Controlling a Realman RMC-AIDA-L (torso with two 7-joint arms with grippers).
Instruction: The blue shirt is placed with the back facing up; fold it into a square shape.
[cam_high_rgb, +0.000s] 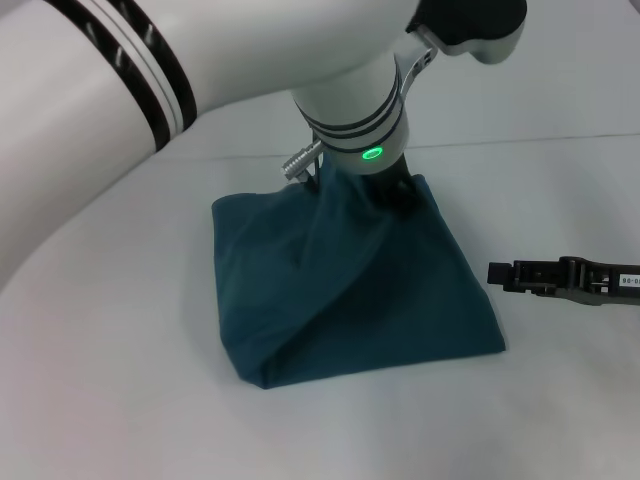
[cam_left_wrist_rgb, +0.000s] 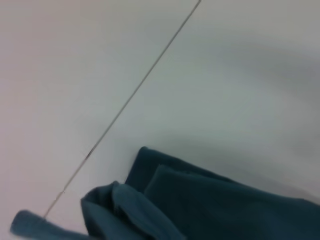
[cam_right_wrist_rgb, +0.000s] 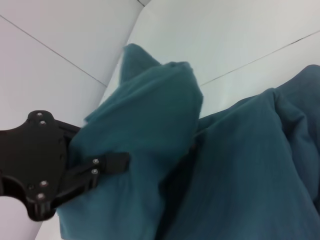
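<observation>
The blue shirt (cam_high_rgb: 350, 300) lies folded into a rough square on the white table, plain side up. Its far edge is pulled up into a ridge. My left gripper (cam_high_rgb: 395, 192) is over that far edge, under the wrist with the green light, and is shut on the cloth. The right wrist view shows the same left gripper (cam_right_wrist_rgb: 120, 161) with blue shirt (cam_right_wrist_rgb: 240, 175) fabric bunched around a black finger (cam_right_wrist_rgb: 107, 163). In the left wrist view, folded layers of the shirt (cam_left_wrist_rgb: 225, 210) are seen from above. My right gripper (cam_high_rgb: 502, 273) rests low beside the shirt's right edge, apart from it.
The white table (cam_high_rgb: 120, 380) extends on all sides of the shirt. A thin seam line (cam_high_rgb: 520, 140) runs across the table behind the shirt and also shows as a seam (cam_left_wrist_rgb: 140, 90) in the left wrist view. My left arm spans the upper left of the head view.
</observation>
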